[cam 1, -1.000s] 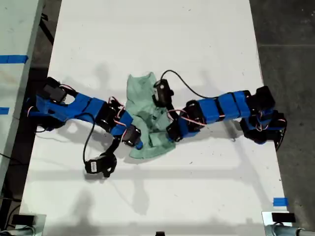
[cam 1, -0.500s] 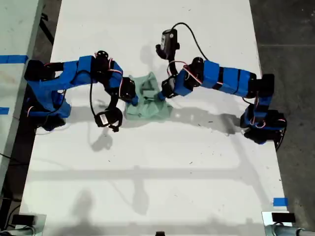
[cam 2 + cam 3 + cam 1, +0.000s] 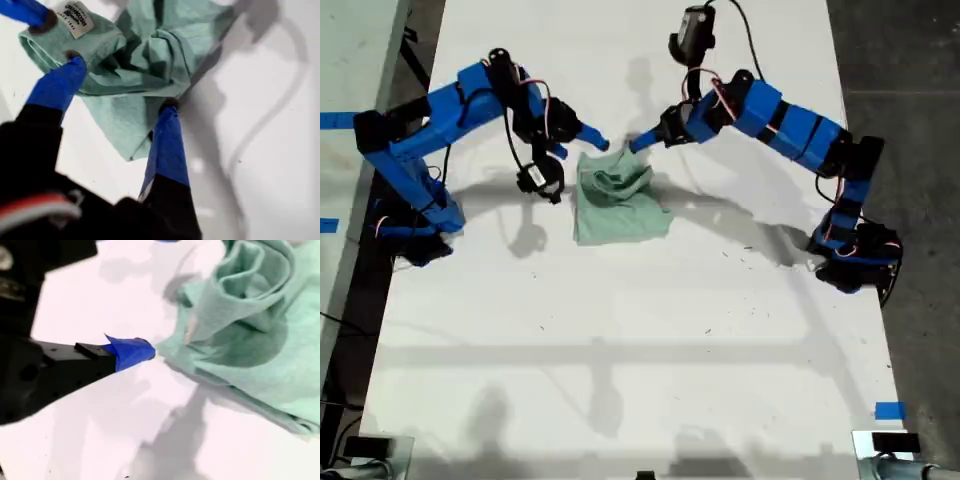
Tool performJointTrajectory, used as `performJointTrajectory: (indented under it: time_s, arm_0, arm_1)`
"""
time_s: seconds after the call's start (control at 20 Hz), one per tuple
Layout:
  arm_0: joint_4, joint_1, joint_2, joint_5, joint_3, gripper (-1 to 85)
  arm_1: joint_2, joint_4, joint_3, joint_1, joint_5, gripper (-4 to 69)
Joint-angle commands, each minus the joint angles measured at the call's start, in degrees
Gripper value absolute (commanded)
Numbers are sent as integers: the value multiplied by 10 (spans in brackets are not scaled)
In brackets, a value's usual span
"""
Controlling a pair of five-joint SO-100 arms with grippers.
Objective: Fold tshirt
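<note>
Cloth first: soft, light, wrinkly pale mint-green tshirt (image 3: 618,200), best pinched at a hem. My first gripper (image 3: 121,85) gapes wide over it; my second gripper (image 3: 134,350) is parted too.

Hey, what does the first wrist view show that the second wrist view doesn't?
Only the first wrist view: my first gripper with both blue fingers spread open at the tshirt, a white label on the cloth, and another blue tip beside that label.
Only the second wrist view: my second gripper, one blue tip showing, at the shirt's edge, clamping nothing visible.
Both: the crumpled mint tshirt on the white table.
</note>
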Motion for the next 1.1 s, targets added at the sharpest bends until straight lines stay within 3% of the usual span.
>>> performJointTrajectory:
  time_s: [0.0, 0.1, 0.25, 0.35, 0.45, 0.5, 0.65, 0.85, 1.05]
  arm_0:
    - [-27, -114, 134, 42, 85, 350]
    - [-66, -152, 227, 64, 186, 341]
    - [-105, -132, 353, 65, 327, 311]
    - [-155, -64, 451, 40, 431, 244]
    - [-200, 18, 553, -21, 545, 86]
    - [-220, 60, 607, -53, 603, 58]
    - [-290, 162, 816, -142, 795, 1]
    - [-246, 243, 1143, -209, 977, 1]
    - [-255, 264, 1139, -229, 1013, 10]
  arm_1:
    - [49, 62, -4, 71, -28, 288]
    - [94, 86, 49, 108, -39, 270]
    - [181, 114, 152, 125, -47, 258]
    - [253, 116, 251, 105, -34, 221]
    - [332, 119, 359, 72, -3, 199]
    - [380, 106, 423, 48, 20, 156]
    - [499, 72, 591, -32, 88, 157]
    - [676, -4, 817, -111, 166, -1]
    - [758, -98, 904, -137, 153, -12]
